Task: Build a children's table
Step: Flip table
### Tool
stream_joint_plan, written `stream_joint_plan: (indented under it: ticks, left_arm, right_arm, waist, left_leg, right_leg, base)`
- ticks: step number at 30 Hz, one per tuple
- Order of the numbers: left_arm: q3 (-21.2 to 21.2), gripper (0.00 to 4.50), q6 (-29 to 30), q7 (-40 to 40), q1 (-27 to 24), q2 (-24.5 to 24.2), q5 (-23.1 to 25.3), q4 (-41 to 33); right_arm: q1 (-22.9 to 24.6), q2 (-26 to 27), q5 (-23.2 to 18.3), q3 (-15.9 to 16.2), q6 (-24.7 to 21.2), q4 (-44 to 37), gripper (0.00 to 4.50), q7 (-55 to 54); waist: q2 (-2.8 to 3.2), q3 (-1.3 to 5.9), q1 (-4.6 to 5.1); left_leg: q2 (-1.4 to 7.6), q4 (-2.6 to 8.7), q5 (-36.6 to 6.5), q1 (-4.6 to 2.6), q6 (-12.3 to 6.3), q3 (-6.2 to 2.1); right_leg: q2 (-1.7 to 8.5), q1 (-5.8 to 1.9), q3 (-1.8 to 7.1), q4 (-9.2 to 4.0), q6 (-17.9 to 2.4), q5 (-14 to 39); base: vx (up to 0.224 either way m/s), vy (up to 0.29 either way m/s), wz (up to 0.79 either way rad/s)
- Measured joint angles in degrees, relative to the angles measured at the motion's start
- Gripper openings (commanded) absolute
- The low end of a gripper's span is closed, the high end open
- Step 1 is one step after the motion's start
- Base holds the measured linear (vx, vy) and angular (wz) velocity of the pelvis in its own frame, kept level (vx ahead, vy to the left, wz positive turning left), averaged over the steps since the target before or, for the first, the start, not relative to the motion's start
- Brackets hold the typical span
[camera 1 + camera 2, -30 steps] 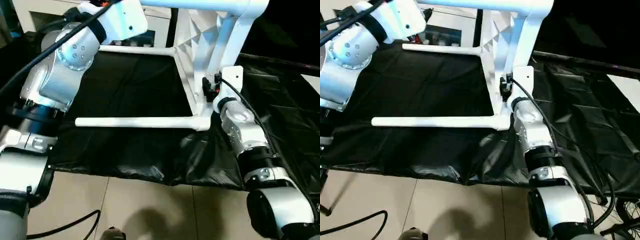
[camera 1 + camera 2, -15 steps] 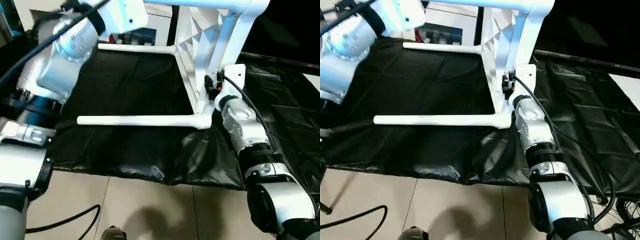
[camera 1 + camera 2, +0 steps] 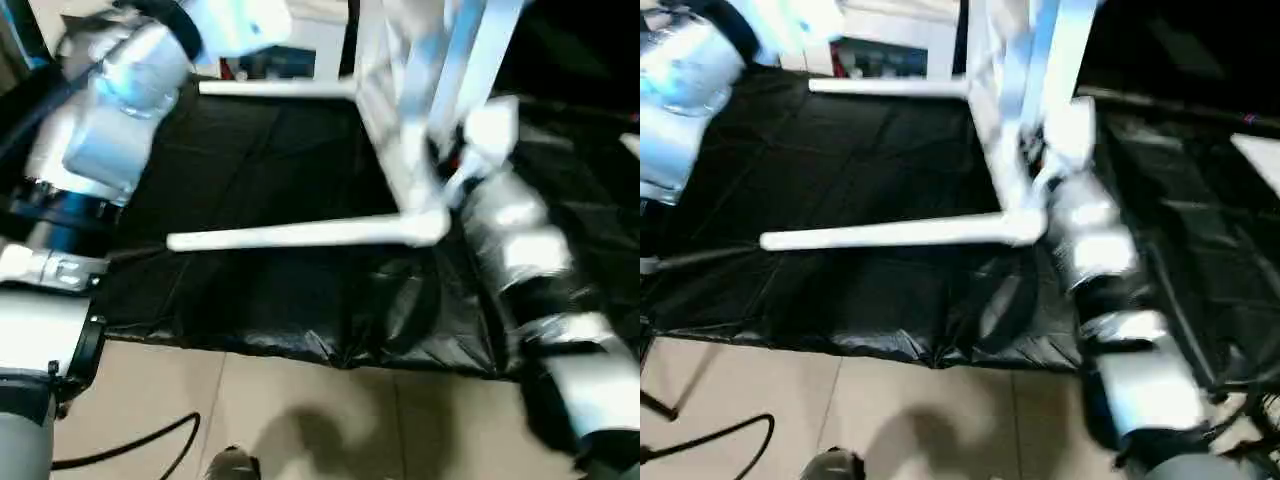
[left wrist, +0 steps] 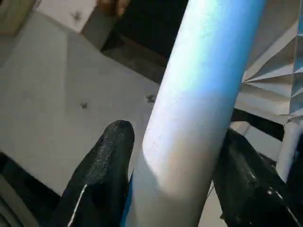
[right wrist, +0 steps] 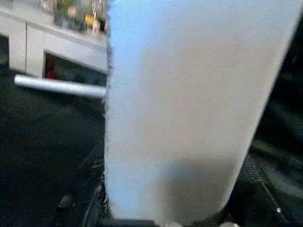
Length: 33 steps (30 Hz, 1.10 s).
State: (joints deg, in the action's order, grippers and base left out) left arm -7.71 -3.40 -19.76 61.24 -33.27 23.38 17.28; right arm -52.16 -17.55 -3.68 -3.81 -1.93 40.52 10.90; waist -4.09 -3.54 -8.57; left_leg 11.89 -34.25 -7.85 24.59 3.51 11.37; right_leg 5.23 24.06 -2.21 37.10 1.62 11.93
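Observation:
The children's table stands on its side on a black sheet, its ribbed tabletop (image 3: 385, 110) upright and its underside facing left. One white leg (image 3: 300, 234) juts left low over the sheet, and another leg (image 3: 275, 89) lies behind it. My right gripper (image 3: 445, 165) is shut on the tabletop's upright near edge (image 5: 189, 109), a broad white bar between its dark fingers (image 5: 94, 201). My left arm (image 3: 125, 105) reaches up to the raised leg (image 4: 199, 104). There my left gripper (image 4: 175, 132) has its black fingers (image 4: 109, 161) pressed on both sides of that tube.
The black sheet (image 3: 270, 300) ends at a tiled floor (image 3: 330, 420) in front. A black cable (image 3: 130, 447) lies on the tiles at the left. A white cabinet (image 3: 300, 45) stands behind the table.
My left gripper has closed in on the raised leg. The low leg's socket end has risen a little, so the leg now slopes. The picture has blurred and shifted.

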Motion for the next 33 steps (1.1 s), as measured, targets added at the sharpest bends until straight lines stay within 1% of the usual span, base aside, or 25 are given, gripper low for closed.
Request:
stream_joint_plan:
  ticks: [2, 4, 6, 7, 9, 10, 12, 13, 14, 16, 19, 20, 22, 25, 28, 31, 33]
  left_arm:
    - [1.7, 2.27, 0.84, 0.06, -1.07, 0.25, -1.69, -1.48]
    - [4.87, 2.25, 2.51, 0.53, -3.12, 1.98, -4.12, -3.97]
    - [7.31, 2.24, 3.54, 1.8, -4.64, 3.13, -6.25, -5.77]
    - [9.17, 2.24, 4.51, 2.3, -5.89, 3.96, -8.06, -7.09]
    - [11.37, 2.2, 6.14, 2.93, -8.28, 5.4, -10.83, -9.38]
    - [13.13, 2.17, 7.77, 3.38, -11.21, 7.52, -12.96, -12.21]
    - [14.59, 2.15, 10.04, 3.77, -15.05, 10.32, -15.49, -15.91]
    - [15.03, 2.13, 11.17, 3.79, -17.08, 11.5, -16.67, -17.71]
    - [15.31, 2.1, 11.92, 3.8, -18.66, 11.94, -17.16, -19.15]
    - [15.34, 2.05, 12.71, 3.82, -20.98, 12.37, -17.46, -21.15]
    - [15.17, 1.98, 13.86, 3.71, -21.26, 12.56, -17.49, -21.45]
    - [15.14, 1.96, 14.04, 3.66, -21.26, 12.48, -17.5, -21.43]
    - [15.1, 1.94, 14.48, 3.45, -21.26, 12.11, -17.55, -21.31]
    - [15.13, 1.93, 16.04, 3.12, -21.26, 11.2, -17.95, -21.02]
    - [15.12, 1.9, 16.8, 3.05, -21.28, 11.22, -17.99, -21.45]
    - [16.05, 1.9, 19.02, 3.13, -21.63, 10.98, -17.99, -21.86]
    - [16.63, 1.89, 19.88, 3.2, -22.07, 10.82, -17.99, -22.0]
  right_arm:
    - [-1.89, -1.81, 0.89, 0.27, 0.02, -0.45, 1.72, 1.09]
    - [-4.92, -4.73, 2.0, 1.14, 0.57, -0.43, 1.72, 2.85]
    - [-7.96, -7.29, 3.28, 1.79, 2.33, -0.52, 1.71, 4.29]
    - [-10.33, -8.91, 4.23, 2.41, 3.64, -0.52, 1.71, 5.05]
    - [-13.26, -10.87, 5.9, 3.16, 5.23, -0.71, 1.71, 5.93]
    - [-15.36, -12.2, 6.71, 3.94, 6.08, -0.51, 1.71, 6.83]
    - [-17.85, -13.74, 7.94, 4.56, 7.02, 0.2, 1.71, 8.66]
    - [-18.7, -14.63, 8.37, 5.17, 7.18, 0.23, 1.71, 10.0]
    - [-19.38, -15.17, 8.69, 5.98, 7.09, 0.29, 1.71, 11.41]
    - [-20.05, -16.07, 9.54, 6.9, 6.99, 0.26, 1.71, 13.9]
    - [-20.14, -16.6, 10.19, 7.22, 6.35, 0.12, 1.71, 15.92]
    - [-20.14, -16.6, 10.22, 7.37, 6.29, 0.15, 1.71, 16.05]
    - [-20.15, -16.59, 10.15, 7.51, 6.3, 0.14, 2.36, 16.78]
    - [-20.16, -16.57, 8.4, 7.42, 6.55, 0.03, 2.4, 19.53]
    - [-20.06, -16.74, 8.11, 7.41, 6.58, 0.04, 2.74, 20.46]
    - [-18.84, -16.95, 6.37, 6.59, 8.71, -1.38, 2.85, 24.13]
    - [-18.25, -16.98, 5.8, 6.45, 9.61, -2.21, 3.13, 25.56]
  waist:
    - [0.03, -0.02, -0.08]
    - [0.1, -0.07, -0.21]
    - [0.09, -0.07, -0.46]
    - [0.06, -0.08, -0.54]
    - [-0.18, -0.11, -0.65]
    - [-0.35, -0.12, -0.59]
    - [-0.93, -0.16, -0.52]
    - [-1.41, -0.08, -0.49]
    - [-1.63, -0.07, -0.35]
    - [-2.04, -0.04, -0.16]
    - [-2.8, 0.01, -0.14]
    - [-2.91, 0.02, -0.1]
    - [-3.0, 0.03, 0.05]
    - [-3.01, 0.05, 0.27]
    - [-3.03, 0.06, 0.43]
    - [-2.99, 0.06, 0.57]
    - [-2.99, 0.06, 0.59]
  left_leg:
    - [-0.01, -0.01, -0.03, 0.09, -0.05, 0.03]
    - [-0.03, -0.13, -0.09, 0.32, -0.15, 0.06]
    - [-0.01, -0.2, -0.12, 0.42, -0.25, 0.07]
    - [-0.01, -0.21, -0.15, 0.42, -0.32, 0.1]
    - [0.03, -0.23, -0.17, 0.4, -0.33, 0.09]
    - [0.02, -0.27, -0.17, 0.4, -0.33, 0.08]
    - [0.04, -0.34, -0.17, 0.41, -0.34, 0.08]
    - [0.09, -0.4, -0.17, 0.37, -0.33, 0.06]
    - [0.13, -0.49, -0.18, 0.32, -0.34, 0.01]
    - [0.12, -0.6, -0.19, 0.29, -0.34, -0.04]
    - [0.12, -0.71, -0.19, 0.23, -0.34, -0.09]
    - [0.1, -0.76, -0.19, 0.22, -0.34, -0.13]
    - [0.07, -0.86, -0.19, 0.23, -0.34, -0.15]
    - [0.05, -0.91, -0.19, 0.14, -0.34, -0.19]
    - [0.05, -0.91, -0.19, 0.11, -0.34, -0.28]
    - [0.06, -0.89, -0.19, 0.01, -0.34, -0.3]
    - [0.08, -0.89, -0.19, -0.07, -0.34, -0.36]
  right_leg:
    - [0.02, 0.07, 0.01, -0.03, -0.02, 0.02]
    - [0.07, 0.21, 0.01, -0.02, -0.01, 0.01]
    - [0.06, 0.29, 0.0, -0.01, -0.02, 0.01]
    - [0.06, 0.29, -0.01, 0.0, -0.02, 0.01]
    - [0.04, 0.25, -0.05, 0.0, -0.02, 0.02]
    - [0.05, 0.23, -0.03, 0.01, -0.02, 0.02]
    - [0.04, 0.17, -0.1, 0.01, -0.02, 0.02]
    - [-0.01, 0.08, -0.14, 0.02, -0.02, 0.02]
    - [-0.04, -0.04, -0.21, -0.01, -0.02, 0.02]
    - [-0.01, -0.18, -0.2, -0.01, 0.05, -0.02]
    - [0.0, -0.43, -0.07, -0.01, 0.19, -0.1]
    - [0.04, -0.5, -0.06, -0.03, 0.28, -0.16]
    - [0.07, -0.59, -0.03, -0.08, 0.4, -0.19]
    - [0.08, -0.71, -0.03, -0.07, 0.51, -0.19]
    - [0.07, -0.72, -0.07, -0.05, 0.56, -0.25]
    - [0.06, -0.73, -0.07, 0.01, 0.57, -0.29]
    - [0.03, -0.79, -0.09, 0.01, 0.57, -0.32]
  base:
    - [0.0, 0.0, 0.0]
    - [0.0, 0.0, 0.0]
    - [0.0, 0.0, 0.0]
    - [0.0, 0.0, 0.0]
    - [0.0, 0.0, 0.0]
    - [0.0, 0.0, 0.0]
    - [0.0, 0.0, 0.0]
    - [0.0, 0.0, 0.0]
    - [0.0, 0.0, 0.0]
    - [0.0, 0.0, 0.0]
    - [0.0, 0.0, 0.0]
    - [0.0, 0.0, 0.0]
    - [0.0, 0.0, 0.0]
    - [0.0, 0.0, 0.0]
    - [0.0, 0.0, 0.0]
    - [0.0, 0.0, 0.0]
    - [0.0, 0.0, 0.0]
